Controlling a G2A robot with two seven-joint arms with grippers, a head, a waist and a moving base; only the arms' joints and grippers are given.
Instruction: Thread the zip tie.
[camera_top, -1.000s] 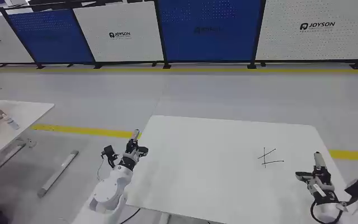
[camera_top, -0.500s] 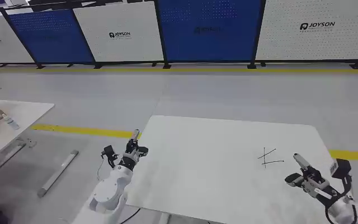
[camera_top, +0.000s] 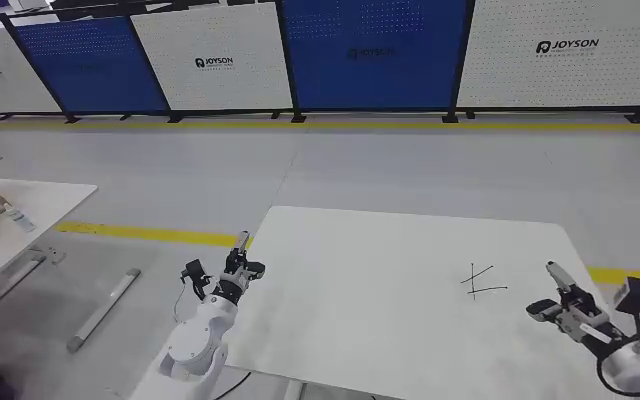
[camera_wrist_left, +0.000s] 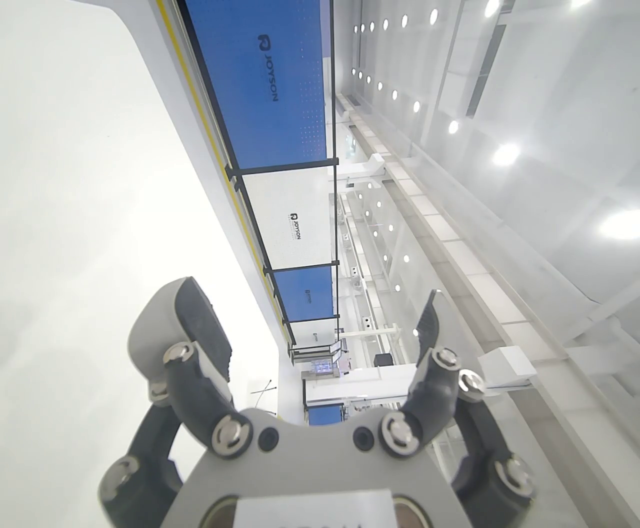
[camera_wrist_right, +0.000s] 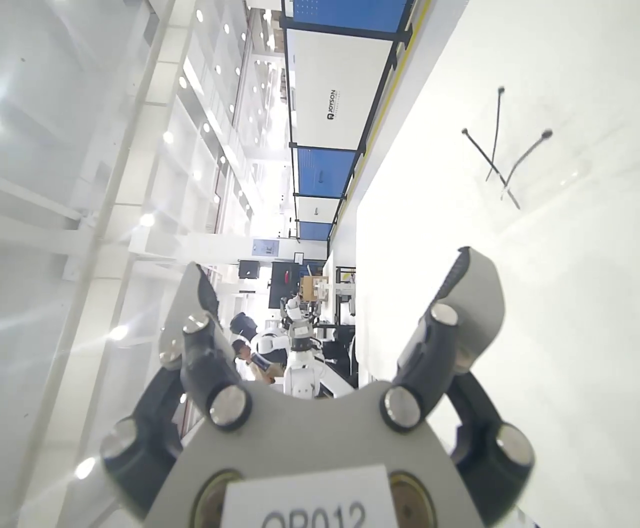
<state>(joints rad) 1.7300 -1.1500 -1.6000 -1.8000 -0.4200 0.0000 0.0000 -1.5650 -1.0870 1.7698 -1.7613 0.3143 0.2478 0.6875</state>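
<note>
Black zip ties (camera_wrist_right: 492, 169): three, crossing one another, on the right part of the bench (camera_top: 380, 300).
End effectors: two; left end effector (camera_wrist_left: 310, 305) at the bench's left edge, right end effector (camera_wrist_right: 335, 270) near the ties, both spread apart, empty.
Views: right wrist view separates all three; top view gives one crossed mark.

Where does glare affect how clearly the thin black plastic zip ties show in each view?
Top view: even light, thin black plastic zip ties are faint lines on the white table. Right wrist view: ceiling lights flare in streaks; ties contrast well. Left wrist view: table glares.
</note>
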